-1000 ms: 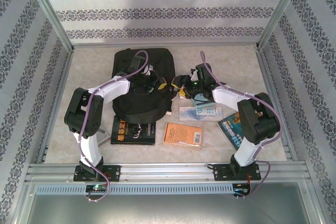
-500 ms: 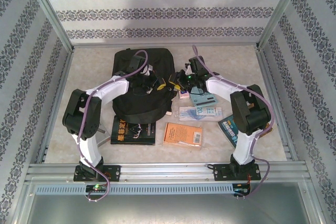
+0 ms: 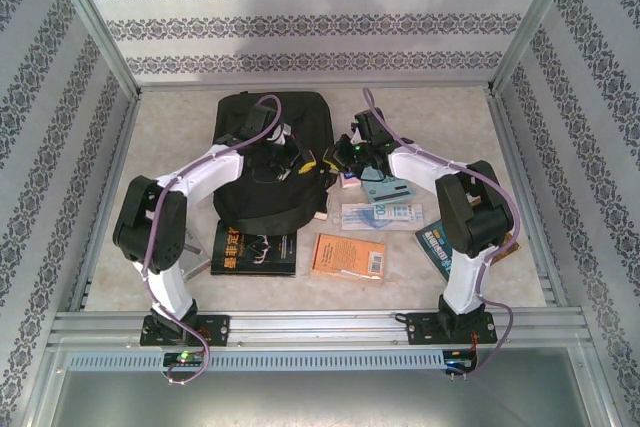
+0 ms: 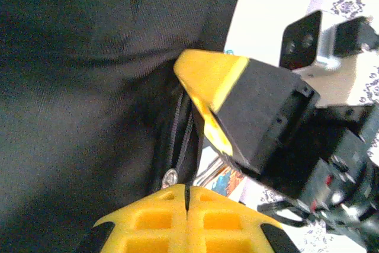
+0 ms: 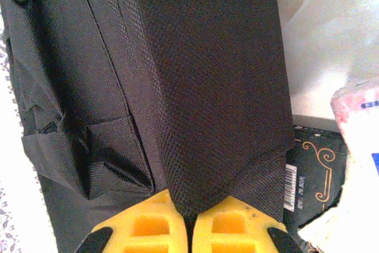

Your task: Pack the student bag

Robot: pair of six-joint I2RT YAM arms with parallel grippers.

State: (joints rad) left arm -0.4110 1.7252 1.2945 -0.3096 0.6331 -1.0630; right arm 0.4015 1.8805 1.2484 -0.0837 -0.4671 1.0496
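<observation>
On the table (image 3: 430, 117) we see 3 books near the front: a black book (image 3: 254, 248), an orange book (image 3: 349, 256), a blue book (image 3: 437, 244), with a pale packet (image 3: 382, 214) behind the orange one

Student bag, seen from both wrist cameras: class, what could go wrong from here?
1. The right hand pinches only a thin fold of the student bag; the fabric could slip out under a pull.
2. The left hand, shut by the zipper, sits close beside the right hand; they could collide.
</observation>
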